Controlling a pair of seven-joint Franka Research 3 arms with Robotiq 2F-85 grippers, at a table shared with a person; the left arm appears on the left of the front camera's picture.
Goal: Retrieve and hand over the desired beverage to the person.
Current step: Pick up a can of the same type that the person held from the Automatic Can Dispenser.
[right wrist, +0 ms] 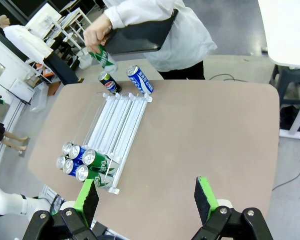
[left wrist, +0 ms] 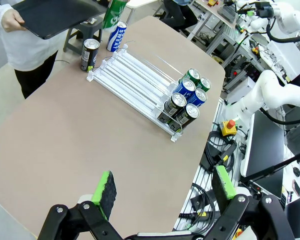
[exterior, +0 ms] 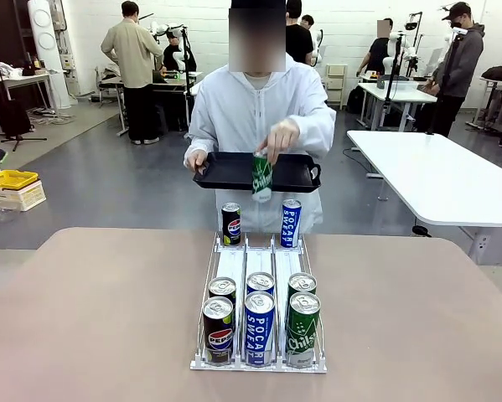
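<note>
The person (exterior: 259,109) in a white hooded jacket stands at the table's far side, holding a black tray (exterior: 234,172) in one hand and a green can (exterior: 261,176) in the other, just in front of the tray. A clear three-lane can rack (exterior: 259,276) lies mid-table. At its near end stand Pepsi (exterior: 219,329), Pocari Sweat (exterior: 259,327) and green Chilsung cans (exterior: 302,328), with more behind. A Pepsi can (exterior: 231,224) and a Pocari can (exterior: 291,223) stand at the far end. My left gripper (left wrist: 162,192) and right gripper (right wrist: 147,200) hover open, high above the table.
The brown table (exterior: 91,318) has wide bare areas on both sides of the rack. A white table (exterior: 443,176) stands to the far right. Other people and benches are far back in the room. A yellow bin (exterior: 9,179) sits on the floor at left.
</note>
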